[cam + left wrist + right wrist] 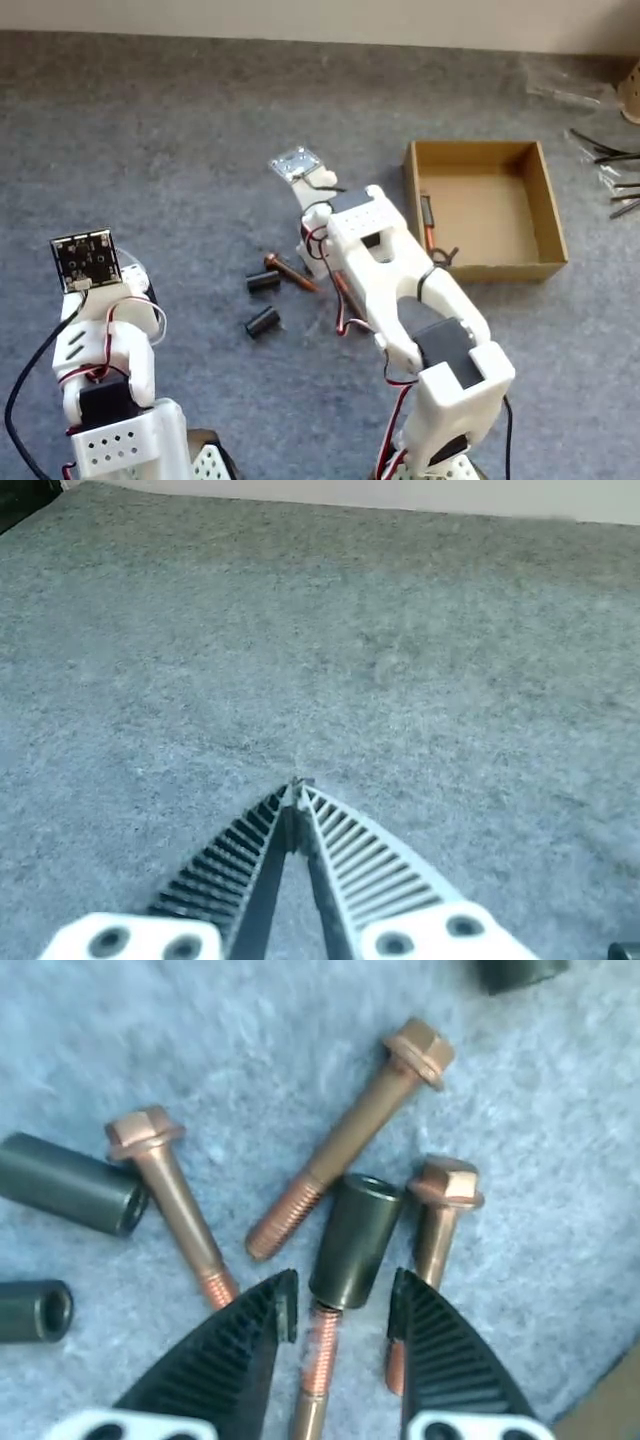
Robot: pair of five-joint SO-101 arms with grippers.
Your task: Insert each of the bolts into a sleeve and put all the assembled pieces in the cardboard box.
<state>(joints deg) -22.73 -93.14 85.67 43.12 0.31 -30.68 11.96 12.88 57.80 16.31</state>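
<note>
My right gripper (343, 1295) is open low over the grey carpet, its fingers on either side of a dark sleeve (357, 1240) with a copper bolt's threaded end (318, 1350) just at its near end. Three loose copper bolts lie around it: one (350, 1145) ahead, one (170, 1195) to one side, one (437, 1225) beside a finger. Three more sleeves (70, 1182) (35, 1310) lie nearby. The high view shows sleeves (263, 281) (262, 321) and a bolt (290, 270) left of the right arm (390, 270). The cardboard box (545, 200) holds one assembled piece (428, 222). My left gripper (297, 785) is shut over bare carpet.
The left arm (105, 340) stands at the front left, away from the parts. Dark cable ties (610, 170) and a clear plastic bag (570, 85) lie at the right edge beyond the box. Open carpet stretches across the back and left.
</note>
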